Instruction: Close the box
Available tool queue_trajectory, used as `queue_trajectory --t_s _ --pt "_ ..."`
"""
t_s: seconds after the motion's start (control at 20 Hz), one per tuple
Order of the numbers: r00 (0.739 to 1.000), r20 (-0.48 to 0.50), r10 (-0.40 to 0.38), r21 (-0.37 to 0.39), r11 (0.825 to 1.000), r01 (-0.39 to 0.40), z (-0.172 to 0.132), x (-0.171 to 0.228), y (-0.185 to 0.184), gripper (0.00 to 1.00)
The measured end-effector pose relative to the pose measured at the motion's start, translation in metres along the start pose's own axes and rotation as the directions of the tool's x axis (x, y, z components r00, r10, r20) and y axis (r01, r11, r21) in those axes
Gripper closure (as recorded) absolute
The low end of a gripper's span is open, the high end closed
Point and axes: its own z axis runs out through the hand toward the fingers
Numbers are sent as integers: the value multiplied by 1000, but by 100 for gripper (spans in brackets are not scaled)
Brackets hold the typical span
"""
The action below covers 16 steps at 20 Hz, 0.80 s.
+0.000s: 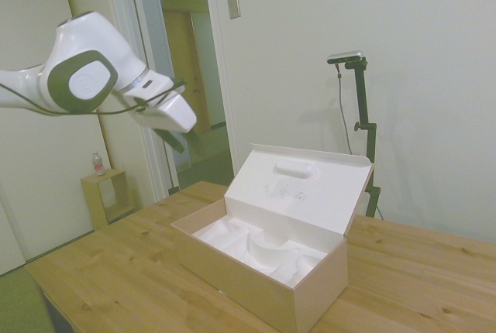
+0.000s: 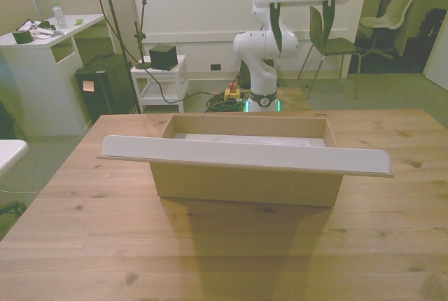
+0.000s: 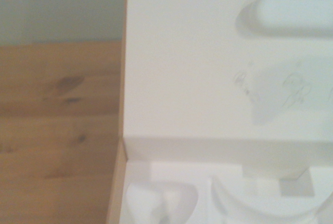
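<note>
The box [image 1: 267,283] stands open on the wooden table [image 1: 116,271], a large tan cardboard carton. Its hinged lid [image 1: 298,190] is raised and leans back, showing a white inside. A white moulded insert [image 1: 260,248] with curved recesses fills the body. In the front view the box [image 2: 245,183] faces me with the lid's edge [image 2: 245,155] stretching across it. My gripper [image 1: 180,143] hangs high in the air, up and to the left of the box in the side view, touching nothing. The wrist view shows the lid's white inside [image 3: 208,67] and the insert [image 3: 218,198] below it.
The table [image 2: 224,252] has bare wood on all sides of the box. Off the table are a small wooden shelf with a bottle [image 1: 98,164], a white desk [image 2: 42,56], a white cart [image 2: 161,80] and a chair [image 2: 336,42].
</note>
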Motion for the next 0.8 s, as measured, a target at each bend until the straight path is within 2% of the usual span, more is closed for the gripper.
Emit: queue_trajectory --t_s 0.4,0.8 --pt "997 -75 -7 36 999 10 29 84 -63 0" --pt "996 -89 32 19 999 -31 65 150 -85 0"
